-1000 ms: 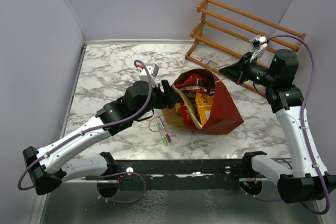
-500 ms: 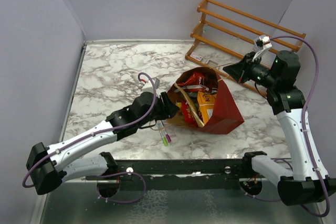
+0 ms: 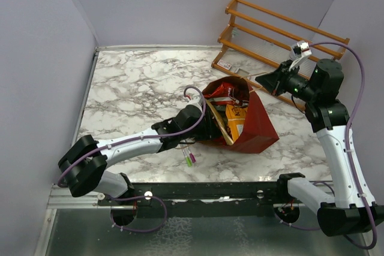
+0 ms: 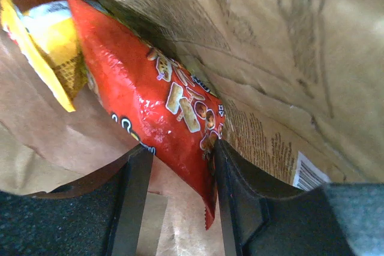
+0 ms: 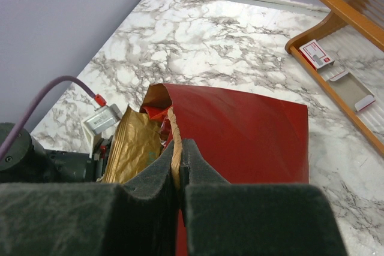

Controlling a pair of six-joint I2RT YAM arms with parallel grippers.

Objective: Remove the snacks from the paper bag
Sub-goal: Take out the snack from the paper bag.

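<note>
Inside the paper bag (image 5: pixel 240 130), the left gripper (image 4: pixel 180 151) is half-closed, closing on a red packet (image 4: pixel 144 82). The right gripper (image 5: pixel 177 151) is clamping the bag's handle.

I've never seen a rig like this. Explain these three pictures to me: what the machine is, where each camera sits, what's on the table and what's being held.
The machine is two robot arms, a left arm and a right arm, bolted at the near edge of a marble table. Each ends in a two-finger gripper. The wide picture comes from a fixed camera above and behind them. The other two come from cameras on the wrists, looking along the fingers. On the table are a red paper bag with snacks in it, two marker pens beside it and a wooden rack at the back. The right gripper pinches the bag's handle. The left gripper is deep inside the bag, its fingers closing on the end of a red snack packet.
</note>
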